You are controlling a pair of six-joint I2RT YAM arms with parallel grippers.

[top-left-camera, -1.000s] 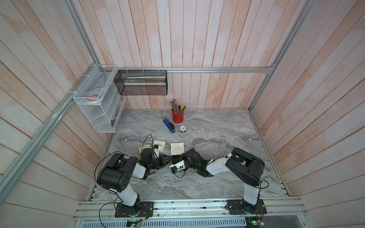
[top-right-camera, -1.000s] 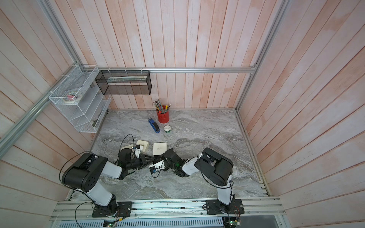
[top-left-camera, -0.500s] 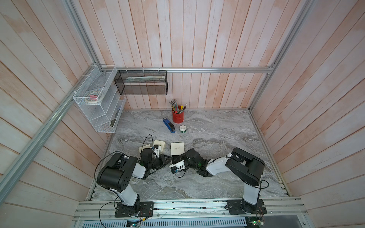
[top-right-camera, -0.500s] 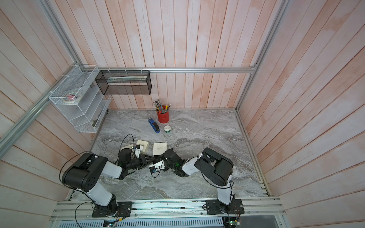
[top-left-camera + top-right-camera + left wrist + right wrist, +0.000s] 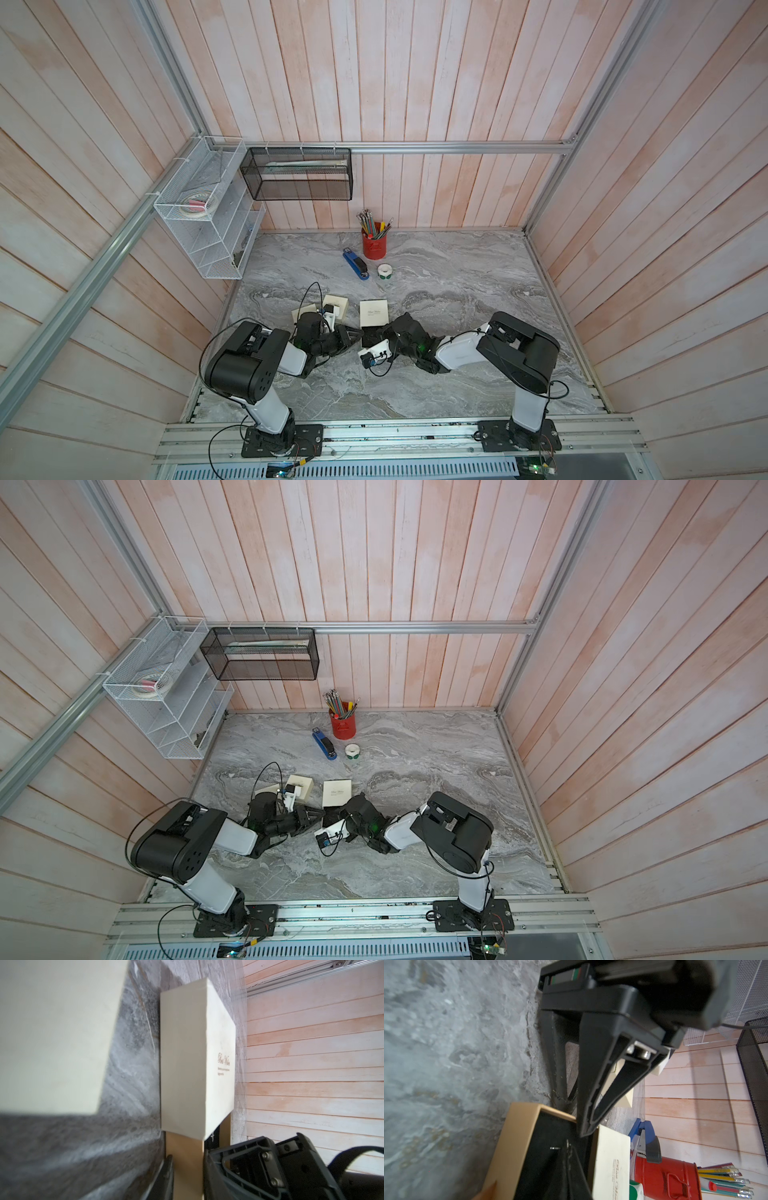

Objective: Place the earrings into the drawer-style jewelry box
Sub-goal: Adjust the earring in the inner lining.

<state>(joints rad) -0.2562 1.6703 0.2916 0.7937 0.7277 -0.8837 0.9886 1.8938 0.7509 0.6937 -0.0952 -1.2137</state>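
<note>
Two arms: reach low and meet at the drawer, near middle of the marble table (image 5: 457, 270)
jewelry box (image 5: 373, 312): cream, lying flat, mid-table
drawer (image 5: 519, 1136): tan, pulled out toward the near side, black lining showing
left gripper (image 5: 356, 332): closed on the drawer's left wall, one finger low by the table, one over the rim
right gripper (image 5: 569, 1153): fingers pressed together over the lining
earring (image 5: 212, 1136): small metal piece inside the drawer, just beside the box's mouth, at the right gripper's tips; pinched or lying free, cannot tell
far side: red pencil cup (image 5: 375, 246), blue stapler (image 5: 355, 266), tape roll (image 5: 385, 272)
</note>
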